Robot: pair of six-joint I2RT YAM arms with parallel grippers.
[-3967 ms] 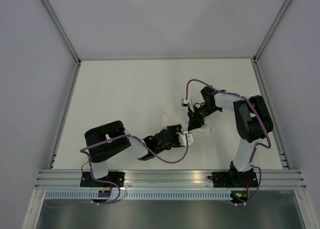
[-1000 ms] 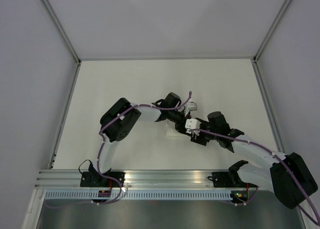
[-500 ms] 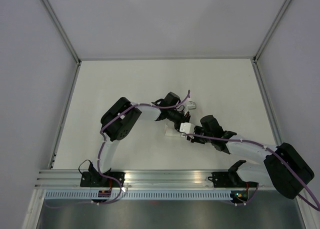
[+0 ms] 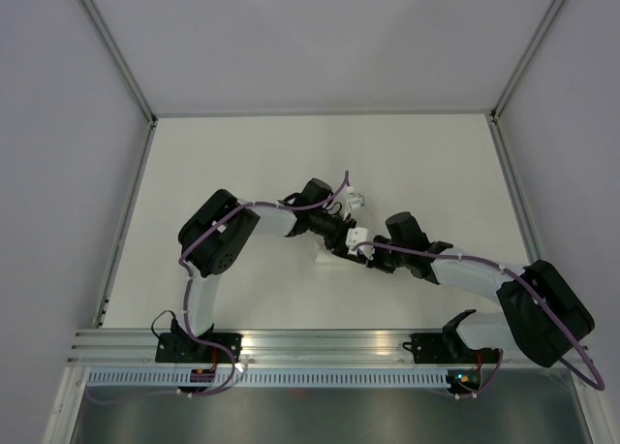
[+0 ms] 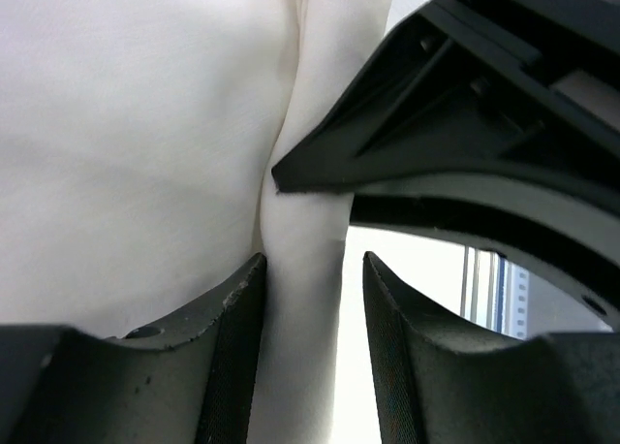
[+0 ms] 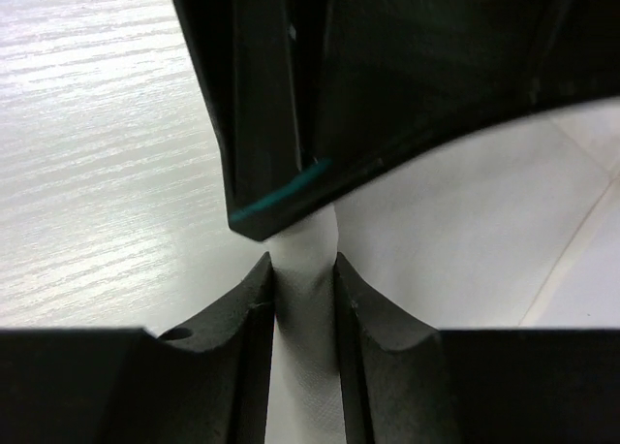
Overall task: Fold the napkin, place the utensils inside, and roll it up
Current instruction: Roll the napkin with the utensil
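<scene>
One napkin (image 4: 324,259) lies bunched at the middle of the table (image 4: 242,163), between two grippers set nose to nose. The right gripper (image 6: 305,269) is clenched on a raised fold. The left gripper (image 5: 312,269) brackets a fold closely, one finger (image 5: 228,337) touching; whether it clamps cannot be told.
</scene>
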